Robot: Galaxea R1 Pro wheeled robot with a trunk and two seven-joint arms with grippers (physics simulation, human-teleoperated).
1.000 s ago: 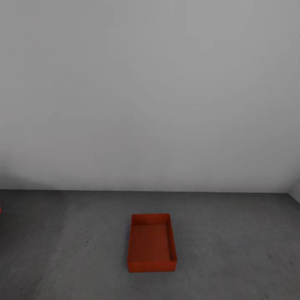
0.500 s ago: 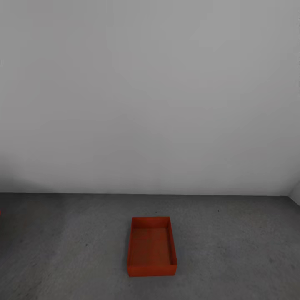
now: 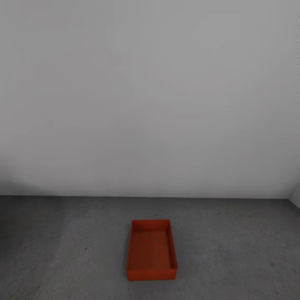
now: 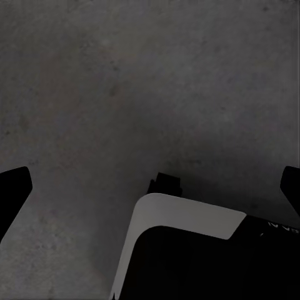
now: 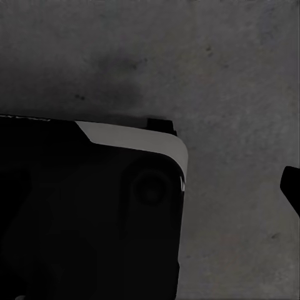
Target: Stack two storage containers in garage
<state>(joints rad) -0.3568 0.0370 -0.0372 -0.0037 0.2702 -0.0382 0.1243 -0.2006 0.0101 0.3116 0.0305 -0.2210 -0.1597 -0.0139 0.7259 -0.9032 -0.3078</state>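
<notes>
Both sets of jaws stood wide apart and held nothing. On the left gripper (image 4: 150,187) the two dark fingertips (image 4: 12,190) sat at opposite sides of its wrist picture, with bare floor between them. On the right gripper only one dark fingertip (image 5: 290,187) showed, at the edge of that wrist picture, well clear of the black housing, so its opening was read from that one finger alone. Under each wrist lay part of the robot's base (image 4: 187,250), a black block with a rounded pale grey edge. One storage container (image 3: 151,249) sat upright on the floor (image 3: 233,250), an orange-red rectangular tub with thin straight walls and an open top, its long side running away from the robot. Its inside was empty. It rested near the middle of the visible floor, well apart from the wall (image 3: 150,96). That floor was dark grey concrete, matte and finely speckled, with a few small dark spots. The wall behind was plain, smooth and pale grey, and it met a second wall at the far right corner.
</notes>
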